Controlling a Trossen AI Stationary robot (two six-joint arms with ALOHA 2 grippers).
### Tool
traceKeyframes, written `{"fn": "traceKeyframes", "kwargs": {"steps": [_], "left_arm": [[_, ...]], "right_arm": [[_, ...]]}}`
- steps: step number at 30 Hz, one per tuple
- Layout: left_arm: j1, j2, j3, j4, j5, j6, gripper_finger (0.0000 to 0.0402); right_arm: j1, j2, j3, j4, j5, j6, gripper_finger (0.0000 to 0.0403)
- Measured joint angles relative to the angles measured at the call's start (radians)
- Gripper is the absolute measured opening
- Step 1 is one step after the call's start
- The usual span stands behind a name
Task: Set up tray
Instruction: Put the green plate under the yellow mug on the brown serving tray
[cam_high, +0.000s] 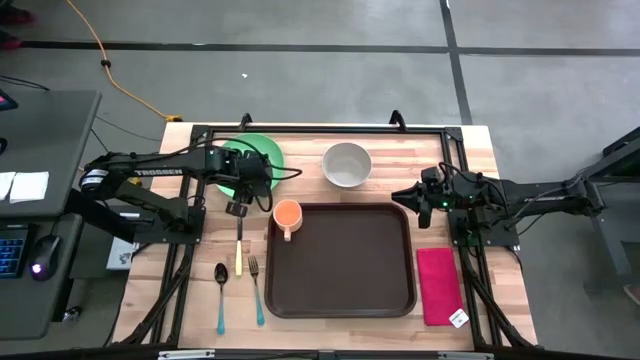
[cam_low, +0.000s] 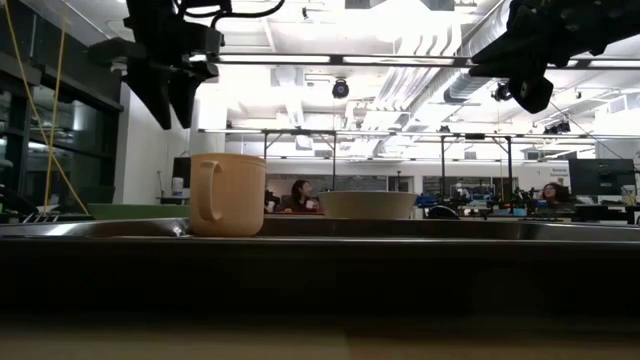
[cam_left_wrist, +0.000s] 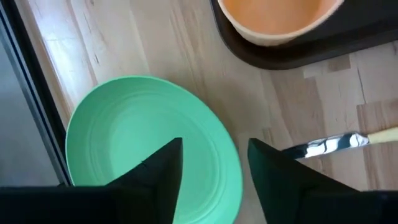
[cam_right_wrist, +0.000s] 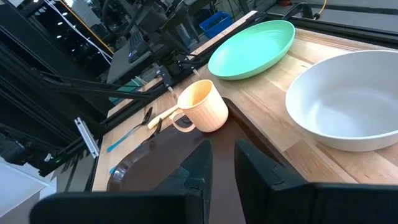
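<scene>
Lying flat, tray (cam_high: 345, 262) long axis across table, left-right; left gripper (cam_high: 238, 208) parted, empty, over plate (cam_high: 262, 150) edge; right gripper (cam_high: 404, 195) narrowly parted, empty, beside tray corner.

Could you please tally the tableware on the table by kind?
Dark-brown rectangular plastic tray: 1
Orange mug: 1
Round green plate: 1
White bowl: 1
Cutlery, spoon, fork, knife: 3
Red-pink napkin: 1
Total: 8

Dark-brown tray (cam_high: 345, 262), green plate (cam_high: 262, 152), white bowl (cam_high: 347, 164), orange cup (cam_high: 287, 214), pink napkin (cam_high: 437, 284), pale wooden table (cam_high: 480, 150).
</scene>
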Motion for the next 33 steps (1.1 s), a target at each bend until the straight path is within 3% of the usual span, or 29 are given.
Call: {"fn": "traceKeyframes", "kwargs": {"steps": [6,13,33], "left_arm": [[0.13,0.007,-0.003,0.048,0.078,-0.042,0.0235],[0.275,0.007,-0.091,0.084,0.207,-0.004,0.0239],[0.279,0.009,-0.28,0.257,0.339,-0.04,0.0239]], "right_arm": [[0.0,0.0,0.0,0.0,-0.003,-0.001,0.0047],[0.0,0.0,0.0,-0.001,-0.025,-0.001,0.0044],[0.0,0.0,0.0,-0.001,-0.025,0.001,0.0041]]}}
